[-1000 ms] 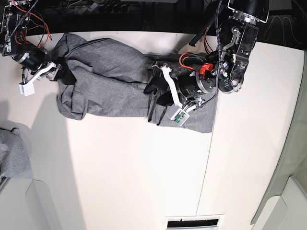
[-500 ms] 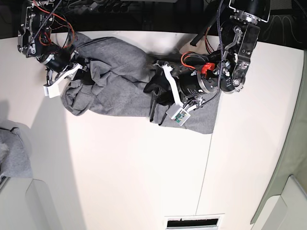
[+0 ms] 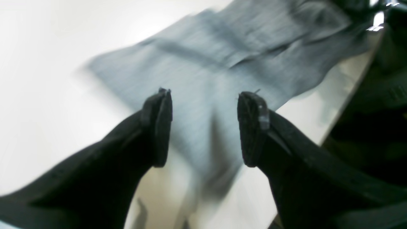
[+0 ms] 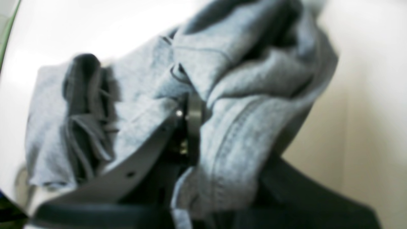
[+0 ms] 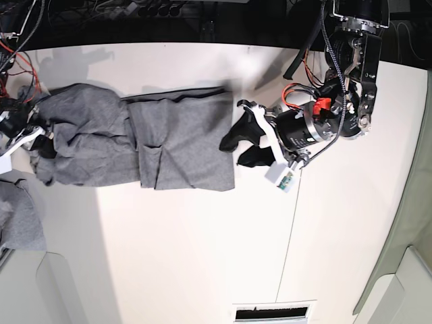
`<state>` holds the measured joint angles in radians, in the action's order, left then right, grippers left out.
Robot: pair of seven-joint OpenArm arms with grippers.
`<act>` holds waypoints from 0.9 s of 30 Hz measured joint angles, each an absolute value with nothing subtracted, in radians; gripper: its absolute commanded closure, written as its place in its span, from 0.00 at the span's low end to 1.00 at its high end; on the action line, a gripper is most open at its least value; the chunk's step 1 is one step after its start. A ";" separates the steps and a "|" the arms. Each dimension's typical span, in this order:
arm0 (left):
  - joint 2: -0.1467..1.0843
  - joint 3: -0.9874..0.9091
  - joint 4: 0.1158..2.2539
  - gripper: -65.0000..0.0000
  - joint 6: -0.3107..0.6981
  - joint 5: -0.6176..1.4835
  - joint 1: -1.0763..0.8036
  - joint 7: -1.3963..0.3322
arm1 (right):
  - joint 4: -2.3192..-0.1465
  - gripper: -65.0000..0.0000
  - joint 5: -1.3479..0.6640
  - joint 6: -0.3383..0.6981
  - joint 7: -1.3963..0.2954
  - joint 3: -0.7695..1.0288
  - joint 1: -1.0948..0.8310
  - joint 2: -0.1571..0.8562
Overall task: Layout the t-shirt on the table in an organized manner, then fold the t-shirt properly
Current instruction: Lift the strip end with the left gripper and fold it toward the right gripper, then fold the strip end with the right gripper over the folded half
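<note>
Only plain grey t-shirt [image 5: 135,142], unlabelled

Black arms [image 5: 351,61], red cables [image 5: 297,91]

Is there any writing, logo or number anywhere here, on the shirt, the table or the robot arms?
None can be read.
The t-shirt: plain grey, no print or label showing.
The table: bare white, no markings.
Small white-and-green tag on the left gripper: too small to read.
Both wrist views are too blurred to show any text.
</note>
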<state>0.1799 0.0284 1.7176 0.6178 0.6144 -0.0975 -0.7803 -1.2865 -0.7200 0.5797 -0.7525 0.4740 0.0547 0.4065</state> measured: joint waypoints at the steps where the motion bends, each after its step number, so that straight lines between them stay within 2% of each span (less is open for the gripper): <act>1: 0.180 -0.004 1.718 0.47 0.618 0.614 -0.106 -0.780 | -1.287 1.00 -0.722 0.580 -0.754 0.474 0.068 0.426; 5: 0.183 -0.091 1.717 0.47 0.617 0.610 -0.150 -0.786 | -1.289 1.00 -0.806 0.579 -0.837 0.474 0.135 0.471; 10: 0.180 -0.104 1.717 0.47 0.617 0.611 -0.192 -0.778 | -1.330 1.00 -0.849 0.579 -0.840 0.398 0.250 0.451; 14: 0.179 -0.104 1.717 0.47 0.617 0.603 -0.256 -0.778 | -1.388 1.00 -0.825 0.580 -0.842 0.235 0.263 0.389; 21: 0.180 -0.105 1.717 0.47 0.617 0.604 -0.258 -0.763 | -1.412 0.98 -0.712 0.580 -0.829 -0.066 0.196 0.245; 23: 0.179 -0.104 1.717 0.47 0.617 0.604 -0.258 -0.762 | -1.412 0.60 -0.619 0.580 -0.828 -0.138 0.166 0.232; 24: 0.179 -0.104 1.717 0.47 0.618 0.605 -0.258 -0.762 | -1.412 0.44 -0.581 0.580 -0.832 -0.170 0.158 0.230; 25: 0.180 -0.104 1.717 0.47 0.618 0.605 -0.258 -0.762 | -1.412 0.34 -0.551 0.581 -0.826 -0.202 0.155 0.229; 27: 0.180 -0.104 1.717 0.47 0.617 0.604 -0.258 -0.762 | -1.412 0.31 -0.501 0.583 -0.765 -0.250 0.165 0.227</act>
